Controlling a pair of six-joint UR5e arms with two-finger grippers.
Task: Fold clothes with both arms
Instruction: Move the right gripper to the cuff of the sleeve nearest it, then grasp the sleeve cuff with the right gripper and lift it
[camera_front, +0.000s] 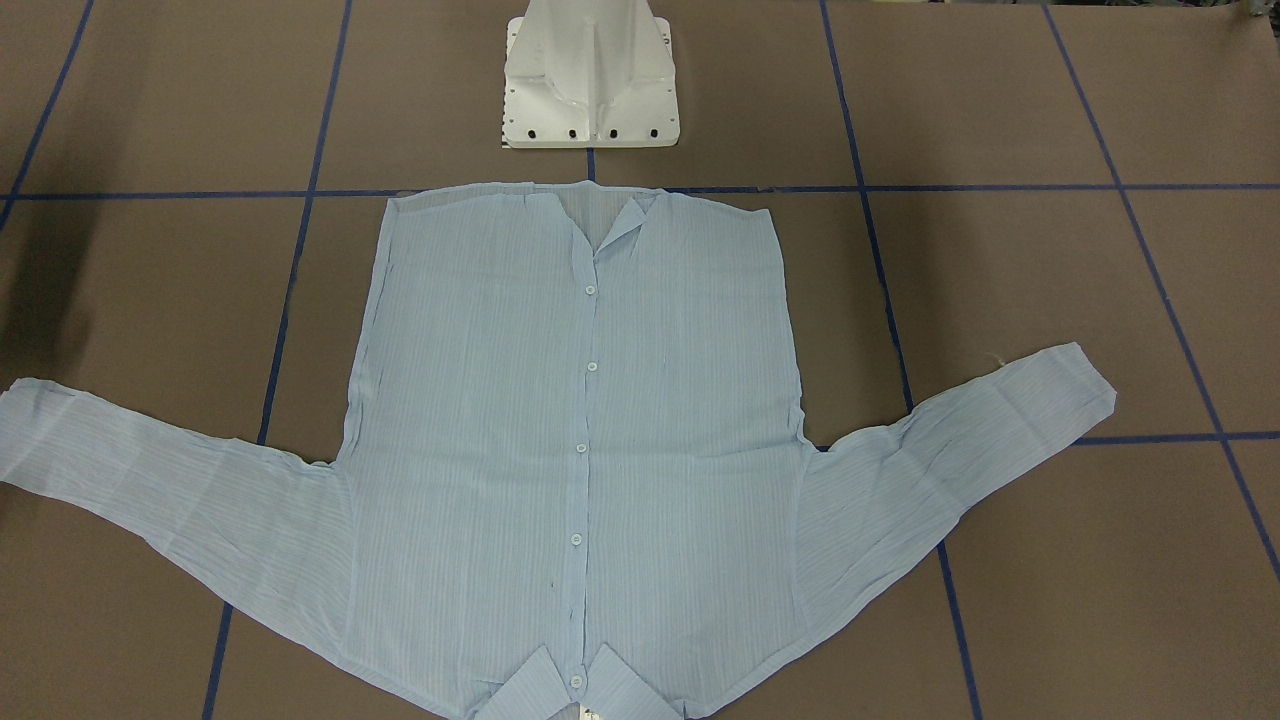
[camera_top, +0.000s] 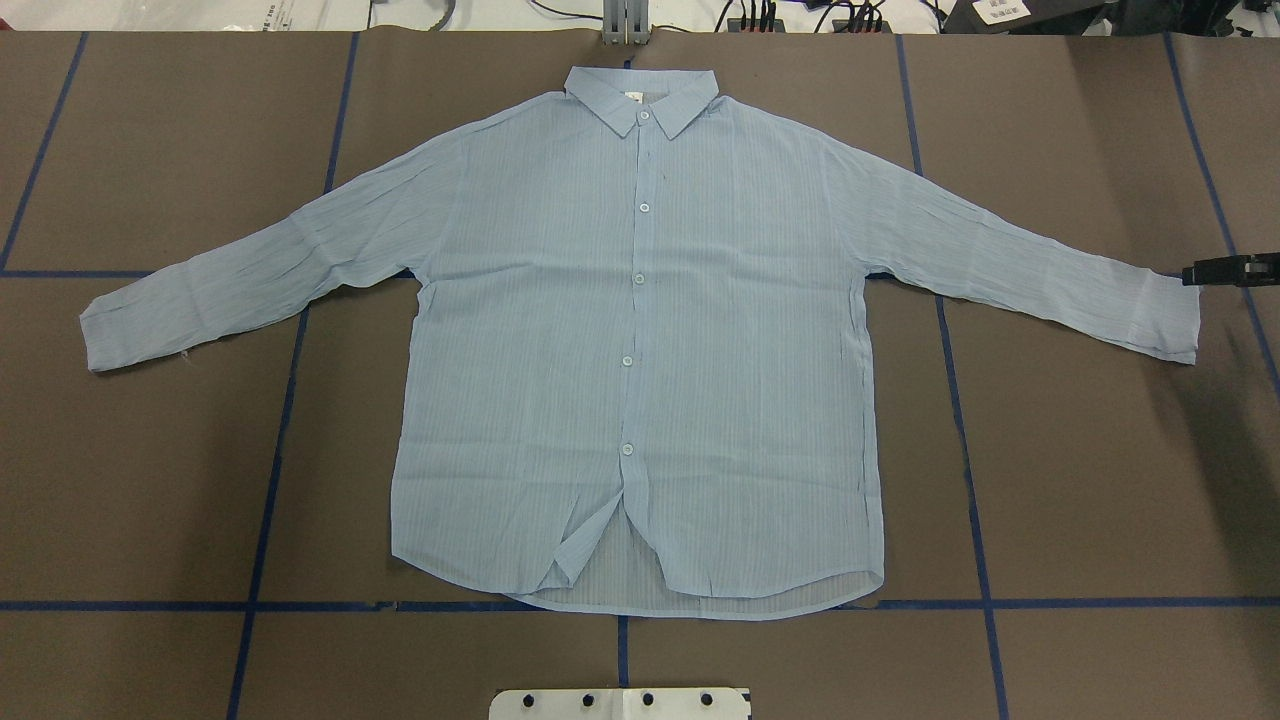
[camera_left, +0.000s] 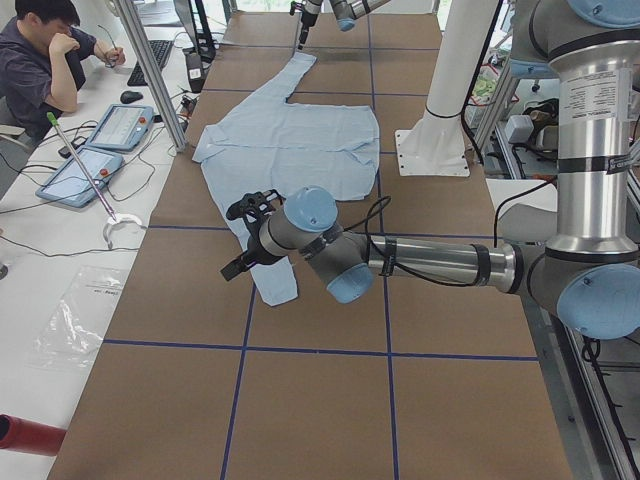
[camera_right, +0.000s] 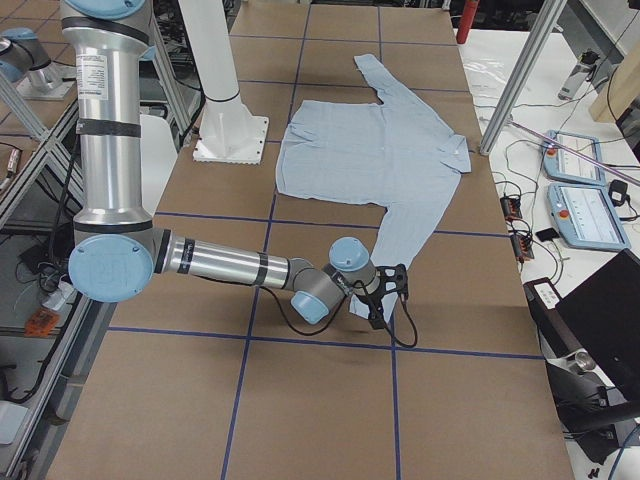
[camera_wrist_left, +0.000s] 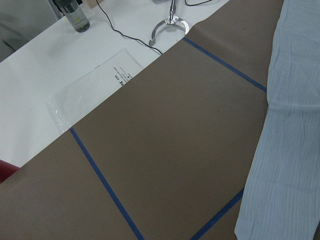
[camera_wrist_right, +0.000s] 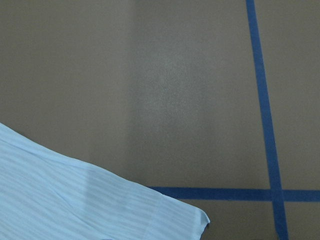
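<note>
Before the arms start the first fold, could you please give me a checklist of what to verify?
1. Shirt lies flat, buttons up: ok.
2. Left sleeve and right sleeve spread out: ok.
3. Right arm has its jaws beside the right cuff: ok.
4. Left arm has its jaws near the left cuff: not ok.
5. Jaws open, either arm: cannot tell.
6. Hem smooth: not ok, one front corner is turned back.
</note>
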